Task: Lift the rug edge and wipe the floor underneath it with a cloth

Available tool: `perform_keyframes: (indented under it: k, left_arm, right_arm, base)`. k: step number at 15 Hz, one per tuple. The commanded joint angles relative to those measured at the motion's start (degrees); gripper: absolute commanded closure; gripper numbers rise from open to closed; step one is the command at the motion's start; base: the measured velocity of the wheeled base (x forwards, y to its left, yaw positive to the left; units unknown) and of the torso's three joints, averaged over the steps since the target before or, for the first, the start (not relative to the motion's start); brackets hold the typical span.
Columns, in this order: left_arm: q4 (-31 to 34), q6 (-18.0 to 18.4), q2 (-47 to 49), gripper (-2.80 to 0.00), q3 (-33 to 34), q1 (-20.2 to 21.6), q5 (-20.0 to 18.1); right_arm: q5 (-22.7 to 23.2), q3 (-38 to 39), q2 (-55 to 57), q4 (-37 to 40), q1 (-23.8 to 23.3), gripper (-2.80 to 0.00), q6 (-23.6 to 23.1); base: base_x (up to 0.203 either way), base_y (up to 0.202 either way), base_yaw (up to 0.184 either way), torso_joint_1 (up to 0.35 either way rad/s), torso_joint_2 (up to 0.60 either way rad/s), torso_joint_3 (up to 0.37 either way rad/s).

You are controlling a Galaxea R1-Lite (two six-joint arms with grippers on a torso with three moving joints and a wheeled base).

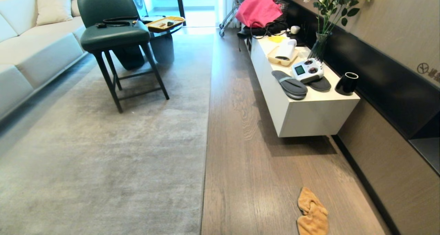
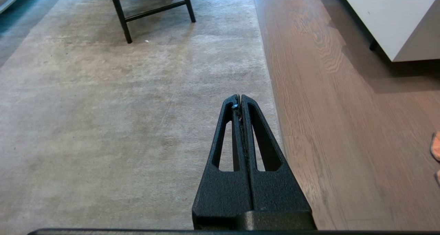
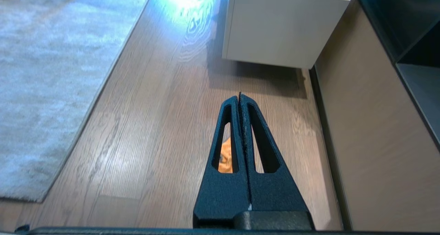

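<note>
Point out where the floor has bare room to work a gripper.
Bare floor runs between the rug edge and the white cabinet. Nearer, the cloth takes the wall side. The cabinet top is crowded.

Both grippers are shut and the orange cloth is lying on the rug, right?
Not quite. Both the left gripper and the right gripper are shut, but the cloth lies on the bare wood floor, well apart from the rug edge. The head view shows it.
</note>
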Motion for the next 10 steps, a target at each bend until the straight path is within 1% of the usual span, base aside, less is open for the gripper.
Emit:
perform_keyframes:
  k: [1, 10]
  left_arm:
    - [0.0, 0.0, 0.0, 0.00, 0.0, 0.0, 0.0]
    - [0.0, 0.0, 0.0, 0.00, 0.0, 0.1, 0.0]
  right_arm:
    - [0.0, 0.0, -1.6, 0.0, 0.0, 0.00, -0.1]
    - [0.0, 0.0, -1.6, 0.0, 0.0, 0.00, -0.1]
  base:
    - [0.000, 0.000, 0.000, 0.000, 0.00, 0.000]
    - [0.000, 0.000, 0.000, 0.000, 0.00, 0.000]
